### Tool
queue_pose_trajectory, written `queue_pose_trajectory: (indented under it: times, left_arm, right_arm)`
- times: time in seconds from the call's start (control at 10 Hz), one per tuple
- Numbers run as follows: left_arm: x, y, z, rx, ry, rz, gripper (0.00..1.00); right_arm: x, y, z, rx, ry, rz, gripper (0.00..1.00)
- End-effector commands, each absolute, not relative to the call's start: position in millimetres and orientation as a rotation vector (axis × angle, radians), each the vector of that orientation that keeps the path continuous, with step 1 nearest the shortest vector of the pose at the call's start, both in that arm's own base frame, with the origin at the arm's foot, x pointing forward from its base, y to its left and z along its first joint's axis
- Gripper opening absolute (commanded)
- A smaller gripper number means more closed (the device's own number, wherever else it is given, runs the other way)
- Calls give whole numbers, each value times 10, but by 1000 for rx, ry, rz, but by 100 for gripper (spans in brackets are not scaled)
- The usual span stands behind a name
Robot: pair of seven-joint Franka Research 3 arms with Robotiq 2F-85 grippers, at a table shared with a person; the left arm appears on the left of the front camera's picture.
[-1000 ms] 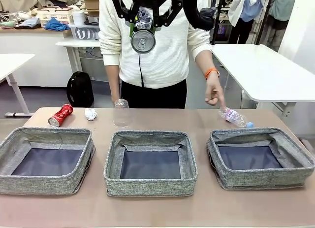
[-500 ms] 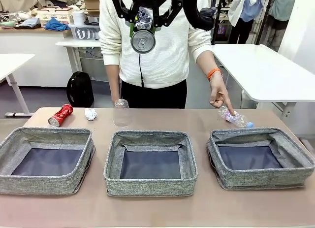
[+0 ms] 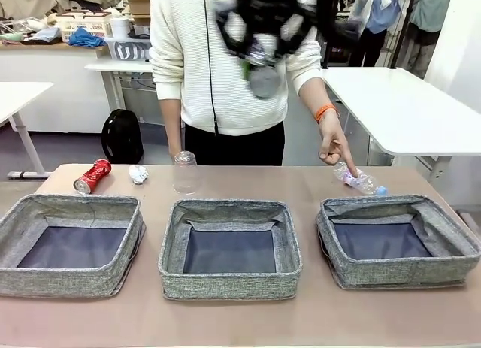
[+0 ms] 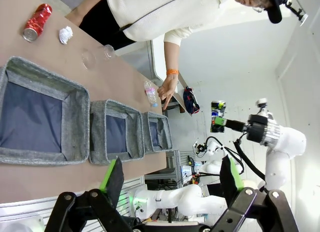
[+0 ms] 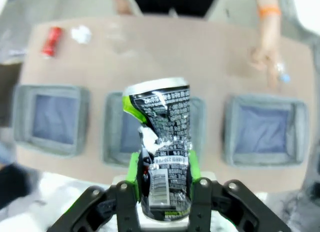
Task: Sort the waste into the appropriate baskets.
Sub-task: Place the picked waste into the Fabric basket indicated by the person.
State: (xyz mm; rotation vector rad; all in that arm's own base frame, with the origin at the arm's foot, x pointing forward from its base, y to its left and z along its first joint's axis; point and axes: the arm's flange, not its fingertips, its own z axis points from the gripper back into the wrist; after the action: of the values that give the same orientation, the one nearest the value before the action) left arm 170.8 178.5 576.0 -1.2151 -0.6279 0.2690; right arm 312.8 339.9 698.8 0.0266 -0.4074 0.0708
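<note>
High above the table's far side my right gripper (image 3: 259, 53) is motion-blurred and shut on the dark crushed can (image 3: 264, 81). The right wrist view has that can (image 5: 162, 134) upright between the green pads, over the middle basket (image 5: 122, 134). My left gripper (image 4: 171, 177) is open with nothing in it, far from the table. On the far strip of the table lie a crushed red can (image 3: 92, 175), a white paper ball (image 3: 138, 174), a clear cup (image 3: 185, 171) and a clear bottle (image 3: 359, 180). Three grey baskets stand in a row: left (image 3: 75, 204), middle (image 3: 229, 207), right (image 3: 391, 205).
A person in a white sweater stands at the far side, with one hand (image 3: 333, 146) pointing a finger onto the bottle. White tables stand behind at left and right. A bare strip of table runs along the near edge in front of the baskets.
My right gripper has swung to the right with the dark can and now shows blurred. The person's hand came down onto the bottle and stays there.
</note>
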Motion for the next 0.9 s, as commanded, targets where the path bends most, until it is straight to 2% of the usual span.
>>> queue_pose_trajectory:
  times: [0.0, 0.4, 0.5, 0.8]
  left_arm:
    - [1720, 1778, 5777, -1223, -646, 250, 100]
    - [1720, 1778, 5777, -1223, -646, 250, 100]
    - [1720, 1778, 5777, -1223, -646, 250, 100]
    - [1720, 1778, 5777, -1223, -646, 250, 100]
  right_arm:
    - [2993, 2562, 6592, -37, -365, 8, 42]
    - [2971, 1408, 5542, -51, -331, -132, 42]
    - [3009, 1248, 5291, 24, -337, -115, 42]
    - [3088, 874, 4754, 25, -369, -284, 42]
